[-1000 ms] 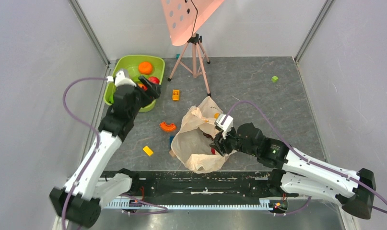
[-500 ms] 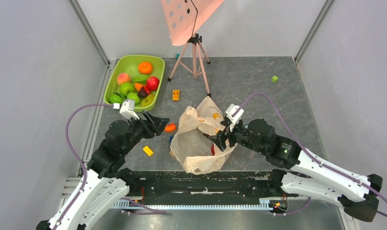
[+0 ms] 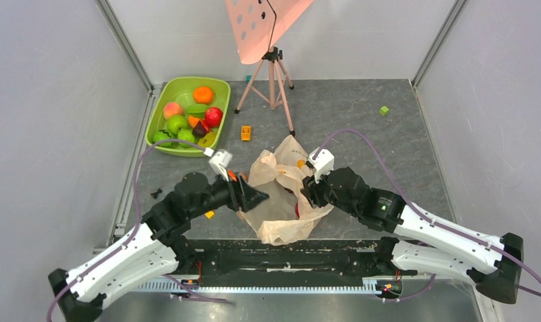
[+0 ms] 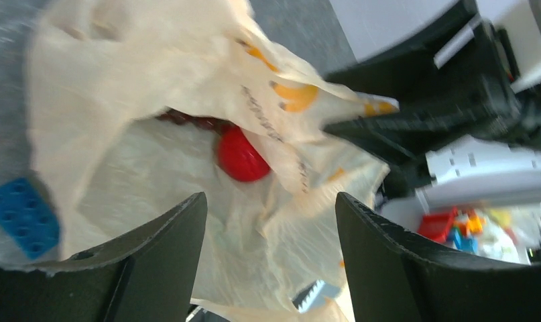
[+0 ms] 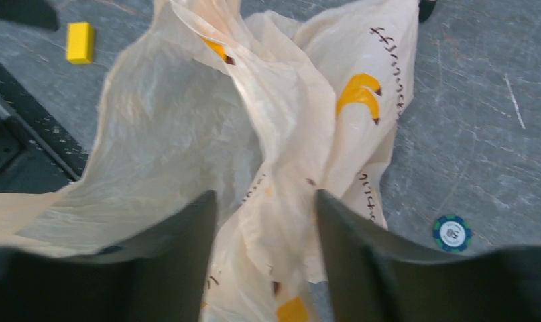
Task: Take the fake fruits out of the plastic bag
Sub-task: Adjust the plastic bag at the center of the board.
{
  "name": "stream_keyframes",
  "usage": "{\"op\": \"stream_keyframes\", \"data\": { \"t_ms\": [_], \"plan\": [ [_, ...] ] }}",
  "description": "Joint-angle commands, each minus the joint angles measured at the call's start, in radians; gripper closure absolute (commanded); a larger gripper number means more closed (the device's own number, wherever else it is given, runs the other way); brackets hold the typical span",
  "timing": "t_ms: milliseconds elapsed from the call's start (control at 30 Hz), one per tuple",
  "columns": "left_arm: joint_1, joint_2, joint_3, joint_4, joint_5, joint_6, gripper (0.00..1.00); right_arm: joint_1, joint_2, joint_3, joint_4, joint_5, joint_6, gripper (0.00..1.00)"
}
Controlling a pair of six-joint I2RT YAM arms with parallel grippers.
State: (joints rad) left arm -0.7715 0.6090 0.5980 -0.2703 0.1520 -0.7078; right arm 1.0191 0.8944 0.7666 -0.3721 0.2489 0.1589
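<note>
The plastic bag [image 3: 281, 201] lies crumpled at the table's near middle, its mouth facing left. My left gripper [image 3: 255, 198] is open at that mouth, nothing between its jaws. Inside lie a red fruit [image 4: 243, 155] and something dark purple [image 4: 187, 121]. The red fruit [image 3: 297, 209] shows through the bag's open mouth. My right gripper [image 3: 308, 192] is at the bag's right side, open, with a fold of the bag [image 5: 281, 168] between its fingers. Several fake fruits fill the green tub [image 3: 222, 86]: an orange [image 3: 202, 94], a peach [image 3: 172, 109], a red apple [image 3: 214, 116].
A tripod [image 3: 274, 74] stands behind the bag. Loose on the floor are a yellow block [image 5: 80, 41], a blue block [image 4: 23, 215], an orange toy [image 3: 245, 133], a green cube [image 3: 384, 111] and a round chip [image 5: 452, 233]. Grey walls close in on both sides.
My left arm has swung from over the green tub down and right to the bag's mouth. The right gripper stayed at the bag; its jaws widened, then narrowed somewhat.
</note>
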Motion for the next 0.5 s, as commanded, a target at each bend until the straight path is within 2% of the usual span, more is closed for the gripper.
{"op": "stream_keyframes", "data": {
  "t_ms": [0,100,233,467],
  "plan": [
    [-0.207,0.027,-0.016,0.14,-0.071,-0.004,0.24,0.004,-0.018,-0.044,0.027,0.081,0.078,0.63],
    [-0.385,0.09,-0.028,0.165,-0.217,-0.009,0.24,0.005,-0.038,-0.071,0.057,0.075,0.081,0.81],
    [-0.574,0.233,-0.042,0.209,-0.371,-0.015,0.25,0.004,-0.068,-0.09,0.105,0.032,0.072,0.96],
    [-0.745,0.498,-0.058,0.378,-0.499,-0.03,0.26,0.004,-0.133,-0.107,0.166,-0.168,0.019,1.0]
  ]
}}
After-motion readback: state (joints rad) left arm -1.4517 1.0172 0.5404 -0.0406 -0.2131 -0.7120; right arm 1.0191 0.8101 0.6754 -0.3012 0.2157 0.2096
